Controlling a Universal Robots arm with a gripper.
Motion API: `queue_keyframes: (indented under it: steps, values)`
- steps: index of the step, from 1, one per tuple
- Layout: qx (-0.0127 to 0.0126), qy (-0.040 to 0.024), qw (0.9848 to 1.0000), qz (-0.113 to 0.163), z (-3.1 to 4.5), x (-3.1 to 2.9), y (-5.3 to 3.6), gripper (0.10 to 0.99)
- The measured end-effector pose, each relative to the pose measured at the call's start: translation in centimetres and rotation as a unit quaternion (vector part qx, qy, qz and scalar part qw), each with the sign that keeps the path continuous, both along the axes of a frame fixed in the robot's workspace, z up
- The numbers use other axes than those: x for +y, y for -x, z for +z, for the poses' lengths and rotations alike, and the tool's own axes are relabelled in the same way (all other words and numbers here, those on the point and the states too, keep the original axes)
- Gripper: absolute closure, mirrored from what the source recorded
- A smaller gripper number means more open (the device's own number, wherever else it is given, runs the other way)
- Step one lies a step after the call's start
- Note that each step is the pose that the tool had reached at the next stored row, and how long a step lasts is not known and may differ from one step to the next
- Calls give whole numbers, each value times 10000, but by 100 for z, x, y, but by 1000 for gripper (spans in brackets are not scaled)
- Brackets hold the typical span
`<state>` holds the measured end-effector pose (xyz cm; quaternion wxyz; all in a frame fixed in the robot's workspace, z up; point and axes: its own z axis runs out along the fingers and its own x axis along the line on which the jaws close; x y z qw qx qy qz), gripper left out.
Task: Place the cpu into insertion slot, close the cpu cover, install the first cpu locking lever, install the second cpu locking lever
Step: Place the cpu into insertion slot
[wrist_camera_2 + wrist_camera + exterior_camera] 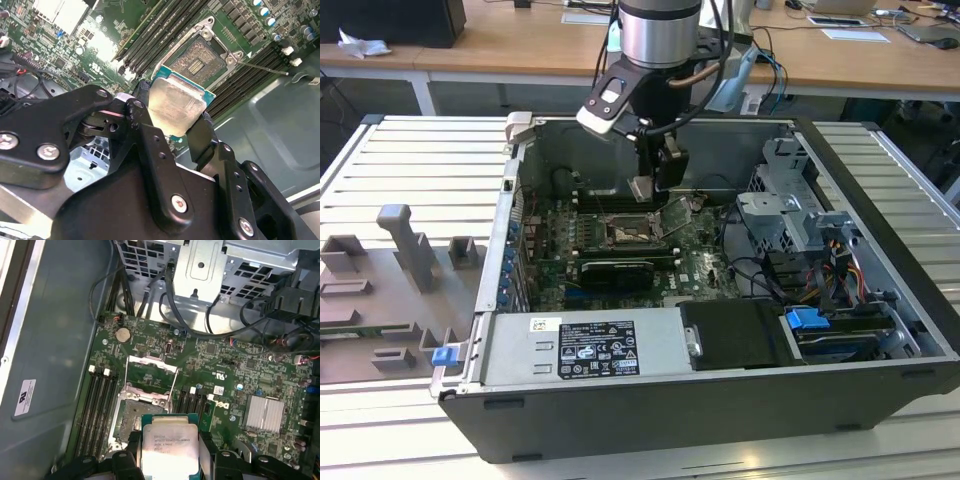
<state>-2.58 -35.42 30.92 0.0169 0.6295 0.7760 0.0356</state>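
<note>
Jaws of the gripper (174, 114) are closed on the cpu (172, 102), holding it by two opposite edges, above the insertion slot (200, 57) and apart from it. Beside the slot the cpu cover (152, 364) stands open. I judge the placing step is in hand; it calls for the cpu level and square to the slot.

Open air lies between the small flat beige-silver cpu (172, 104) in the black gripper's (175, 111) jaws and the square silver-rimmed insertion slot (200, 57). The thin silver cpu cover (151, 364) stands swung back at one edge; black cables (150, 295) and a grey metal drive cage (200, 265) crowd beyond it.
</note>
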Motion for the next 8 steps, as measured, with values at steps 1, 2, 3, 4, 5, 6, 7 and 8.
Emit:
queue_keyframes:
  steps: [1, 2, 3, 4, 5, 6, 7, 8]
  values:
    - [0, 0, 10000, -27, -1, 0, 0, 545]
    - [0, 0, 10000, -58, -4, 0, 0, 545]
    - [0, 0, 10000, -80, -6, 0, 0, 545]
    - [0, 0, 9999, -131, -9, 0, 0, 545]
    - [0, 0, 9999, -158, -10, 0, 0, 545]
    - [0, 0, 9998, -183, -11, 0, 0, 545]
    - [0, 0, 9998, -213, -14, 0, 0, 545]
    - [0, 0, 9997, -238, -17, 0, 0, 545]
